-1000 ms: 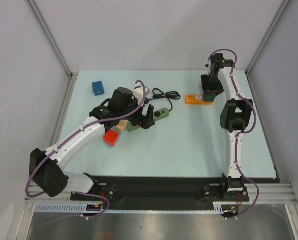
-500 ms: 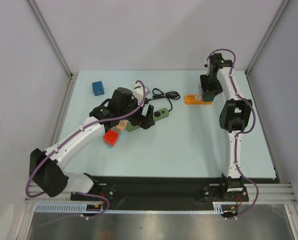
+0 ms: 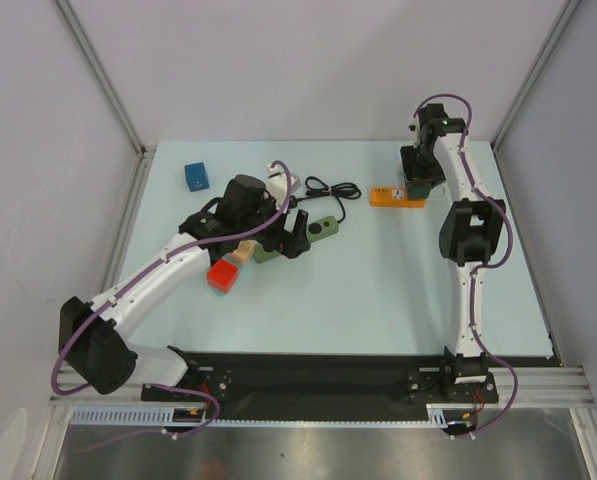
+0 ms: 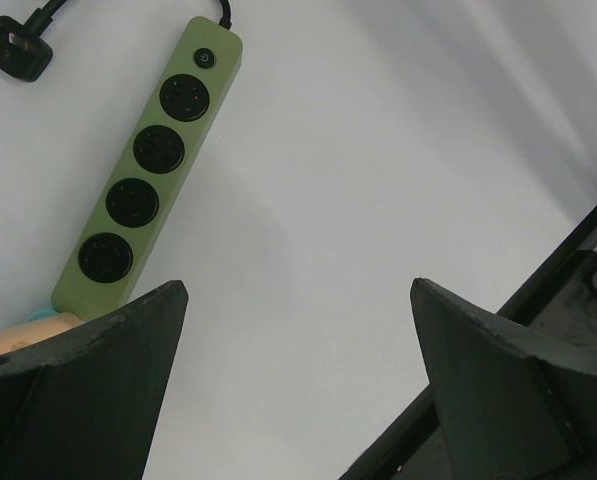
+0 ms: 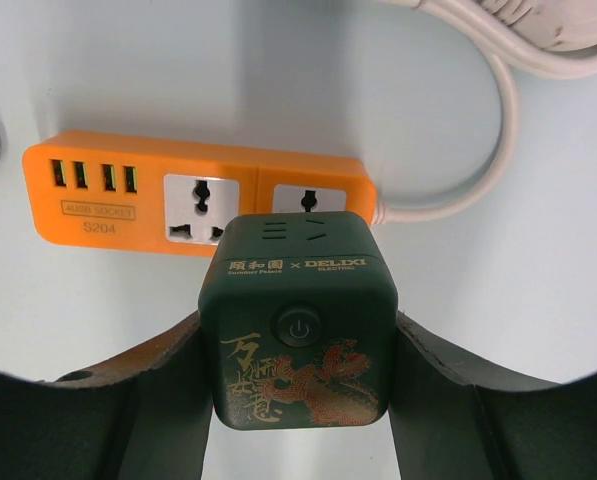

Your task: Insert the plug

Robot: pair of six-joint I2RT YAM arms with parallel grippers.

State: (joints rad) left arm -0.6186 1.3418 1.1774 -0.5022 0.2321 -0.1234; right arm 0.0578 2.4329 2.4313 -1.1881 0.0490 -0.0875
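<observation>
My right gripper [image 5: 296,345] is shut on a dark green cube plug [image 5: 296,320] with a power button and gold dragon print. It holds the cube just above the orange power strip [image 5: 128,195], over the strip's right-hand socket; whether they touch I cannot tell. In the top view the right gripper [image 3: 415,183] is at the far right over the orange strip [image 3: 393,198]. My left gripper [image 4: 298,300] is open and empty, hovering beside the green power strip [image 4: 148,170]; the top view shows this gripper [image 3: 296,236] at the green strip [image 3: 321,229].
A white cable [image 5: 498,110] leaves the orange strip. The green strip's black plug [image 4: 13,55] and coiled cable [image 3: 328,188] lie behind it. A blue cube [image 3: 195,176], a red block [image 3: 223,274], a beige block [image 3: 240,255] and a white adapter [image 3: 281,182] lie at left.
My right gripper with the cube has shifted slightly toward the far side over the orange strip. The left arm has not moved.
</observation>
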